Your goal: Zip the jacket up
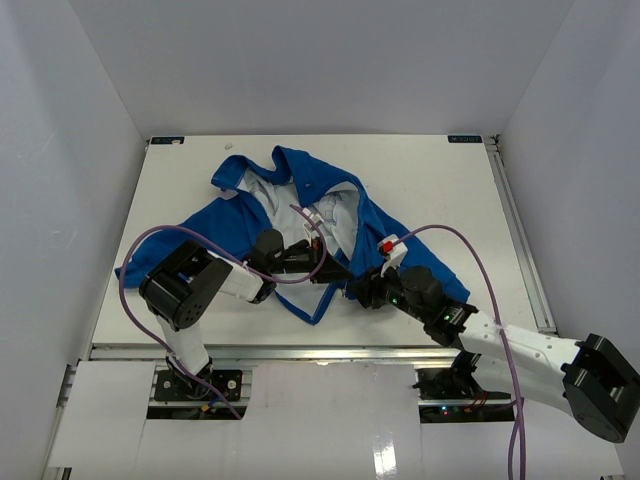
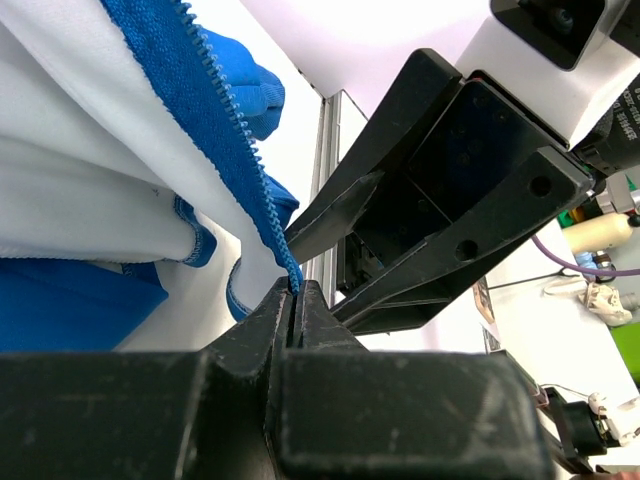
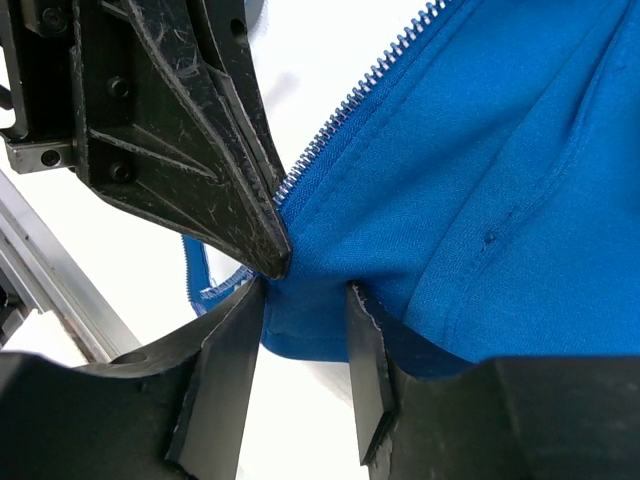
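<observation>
The bright-blue jacket (image 1: 240,215) lies open on the white table (image 1: 430,180), its pale lining (image 1: 335,210) facing up. My left gripper (image 1: 338,270) is shut on the bottom end of one zipper edge; the left wrist view shows the blue zipper teeth (image 2: 230,110) running down into the closed tips (image 2: 295,288). My right gripper (image 1: 360,291) is open right beside it, and its fingers (image 3: 303,295) straddle the blue hem (image 3: 310,320) of the same front panel without clamping it. That panel's zipper teeth (image 3: 350,110) run up and away. The left gripper's tips (image 3: 265,240) touch the cloth just above.
A metal rail (image 1: 300,350) runs along the table's near edge and another (image 1: 520,230) along the right edge. Purple cables (image 1: 470,260) loop over both arms. White walls enclose the table on three sides. A loose blue strip (image 1: 320,305) of the hem hangs towards the near edge.
</observation>
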`<state>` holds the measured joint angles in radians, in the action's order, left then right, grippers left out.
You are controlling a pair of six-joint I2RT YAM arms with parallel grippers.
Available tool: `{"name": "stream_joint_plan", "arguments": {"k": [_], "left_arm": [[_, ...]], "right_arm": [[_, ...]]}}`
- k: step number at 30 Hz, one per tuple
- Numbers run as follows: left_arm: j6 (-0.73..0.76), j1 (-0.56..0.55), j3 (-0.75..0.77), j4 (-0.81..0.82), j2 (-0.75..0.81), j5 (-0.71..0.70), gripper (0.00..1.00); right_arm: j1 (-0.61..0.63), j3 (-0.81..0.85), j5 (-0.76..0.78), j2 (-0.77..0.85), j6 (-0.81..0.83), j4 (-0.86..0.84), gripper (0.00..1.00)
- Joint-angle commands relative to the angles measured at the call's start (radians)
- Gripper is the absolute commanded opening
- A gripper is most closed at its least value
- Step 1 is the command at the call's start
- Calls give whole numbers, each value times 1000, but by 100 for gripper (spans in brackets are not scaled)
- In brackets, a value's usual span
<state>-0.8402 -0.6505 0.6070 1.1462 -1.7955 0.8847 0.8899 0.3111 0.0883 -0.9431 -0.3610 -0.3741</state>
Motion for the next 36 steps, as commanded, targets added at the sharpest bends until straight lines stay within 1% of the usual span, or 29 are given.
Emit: {"name": "stream_joint_plan", "arguments": {"k": [1,8,14,23,27,31,36], "left_arm": [[-12,-6,-4,59,1,48,0],[-33,-6,-9,98,-2,56,0],[-46,-5,-15,124,-4,62,0],[-48,-5,-16,128,2,53,0],[-46,-6,-21,122,7,41,0],[-27,-6,-26,90,17,6,0],[0,-6,-26,53,34,-32,0]], "right_arm": [[-12,-10,-79,-15,36,-89,42],[-13,-30,-143,-50,40,-135,41],[-14,-35,-152,-68,40,-158,31],[-14,-63,-162,-59,34,-172,25],[-12,-67,-162,-65,34,-177,26],[-12,-71,-155,-66,34,-176,32],[-12,-70,-149,-66,33,-177,33]]}}
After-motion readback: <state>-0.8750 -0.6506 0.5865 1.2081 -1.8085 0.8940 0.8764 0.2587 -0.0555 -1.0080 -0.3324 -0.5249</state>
